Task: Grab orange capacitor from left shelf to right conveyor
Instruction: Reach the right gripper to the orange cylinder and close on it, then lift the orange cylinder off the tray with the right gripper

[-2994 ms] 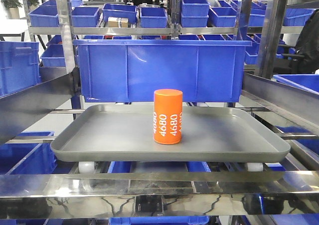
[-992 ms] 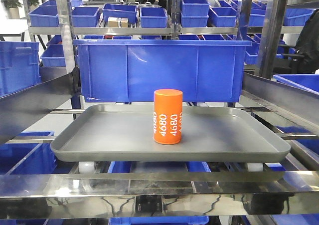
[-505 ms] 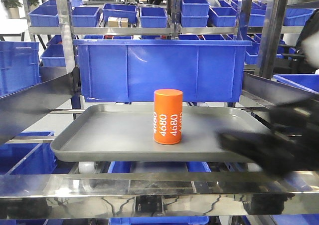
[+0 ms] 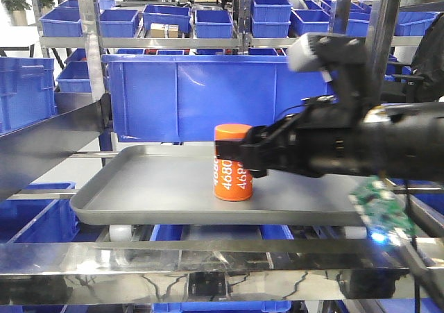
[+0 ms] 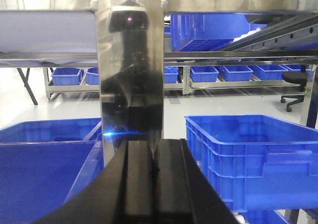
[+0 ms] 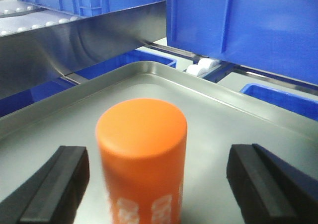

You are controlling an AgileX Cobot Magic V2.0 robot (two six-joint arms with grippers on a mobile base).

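Small blue bins (image 4: 166, 18) are stacked in rows on steel background racks (image 4: 125, 42). A potted plant (image 4: 15, 1) is seen far left. A pale glossy floor (image 5: 223, 102) and a black office chair (image 5: 293, 77) are shown.

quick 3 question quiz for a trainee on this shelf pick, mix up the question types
1. True or false: the orange capacitor stands upright on the grey tray.
2. How does the right gripper stand? A: shut on the capacitor. B: open, one finger on each side of the capacitor, with gaps between. C: shut, off to one side of the capacitor.
3. Fill in: the white number printed on the capacitor reads ____.

Key: 1 true; 2 B; 3 4680
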